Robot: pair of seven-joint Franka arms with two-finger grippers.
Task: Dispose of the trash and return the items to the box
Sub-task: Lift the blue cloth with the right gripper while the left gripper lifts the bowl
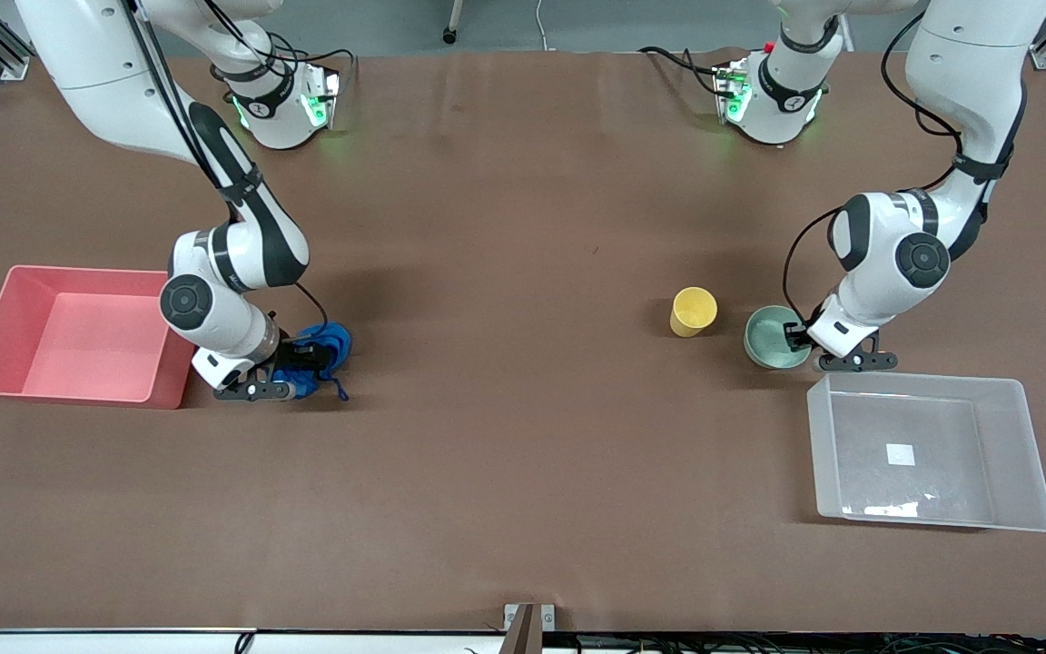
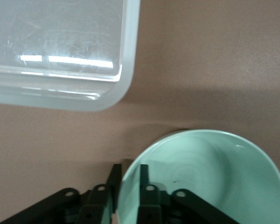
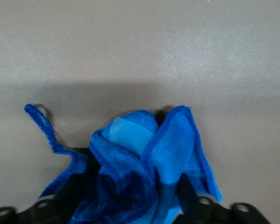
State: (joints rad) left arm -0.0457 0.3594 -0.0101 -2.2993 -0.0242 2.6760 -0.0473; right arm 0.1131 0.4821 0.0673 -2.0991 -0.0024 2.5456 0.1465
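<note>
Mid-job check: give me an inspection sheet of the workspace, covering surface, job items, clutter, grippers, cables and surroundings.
Surface: brown table, bare in the middle.
Job's things: blue cloth wad beside the pink bin; yellow cup upright beside the mint-green bowl; clear plastic bin empty, nearer the camera than the bowl.
Clutter: nothing seen.
Grippers: right gripper down around the cloth; left gripper straddling the bowl's rim, one finger inside.
Cables: black leads along both arms.
Surroundings: metal framing at the table corners.

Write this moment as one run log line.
left hand: astride bowl rim | right hand: on blue cloth | cup, box: untouched
</note>
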